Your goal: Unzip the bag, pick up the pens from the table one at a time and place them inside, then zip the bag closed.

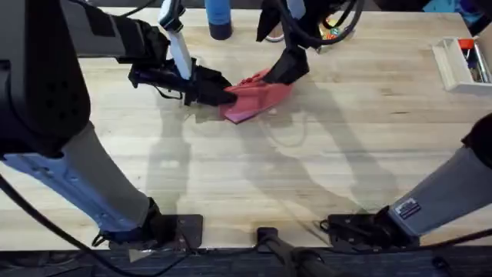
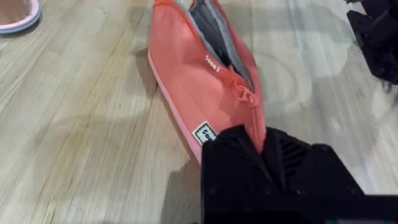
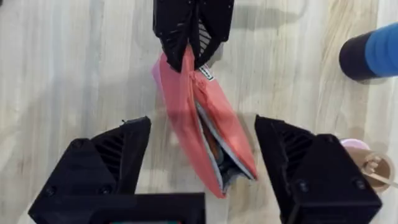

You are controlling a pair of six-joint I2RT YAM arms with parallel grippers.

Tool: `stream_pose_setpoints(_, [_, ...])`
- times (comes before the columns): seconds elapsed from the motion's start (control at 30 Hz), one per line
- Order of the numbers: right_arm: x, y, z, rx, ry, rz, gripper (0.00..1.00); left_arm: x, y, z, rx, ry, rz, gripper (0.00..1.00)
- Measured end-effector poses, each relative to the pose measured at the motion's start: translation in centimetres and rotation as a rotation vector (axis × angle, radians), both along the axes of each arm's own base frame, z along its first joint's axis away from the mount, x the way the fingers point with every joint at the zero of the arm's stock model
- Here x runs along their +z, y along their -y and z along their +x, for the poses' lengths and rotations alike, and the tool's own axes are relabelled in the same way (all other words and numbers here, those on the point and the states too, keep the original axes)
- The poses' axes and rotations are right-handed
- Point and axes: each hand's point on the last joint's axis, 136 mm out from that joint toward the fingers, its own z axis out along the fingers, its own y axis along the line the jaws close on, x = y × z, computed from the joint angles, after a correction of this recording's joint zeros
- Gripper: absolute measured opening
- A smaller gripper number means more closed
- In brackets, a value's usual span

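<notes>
Left gripper pinching bag, fingertips hidden.

Pink bag between two claws

Pale plank-grained wooden tabletop with soft grey shadows under even light

Light plank desk carrying a pink bag lying open-zipped near mid-far edge, a blue-black cylinder standing beyond, and a white tray, perhaps holding markers, sitting far right.
</notes>
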Motion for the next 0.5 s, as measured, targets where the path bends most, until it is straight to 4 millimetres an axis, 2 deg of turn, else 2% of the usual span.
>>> stream_pose_setpoints(0.5, [0.01,-0.02,0.07,0.028,0.021,0.0,0.995,0.01,0.0,0.0,0.0,0.0,0.0,0.042])
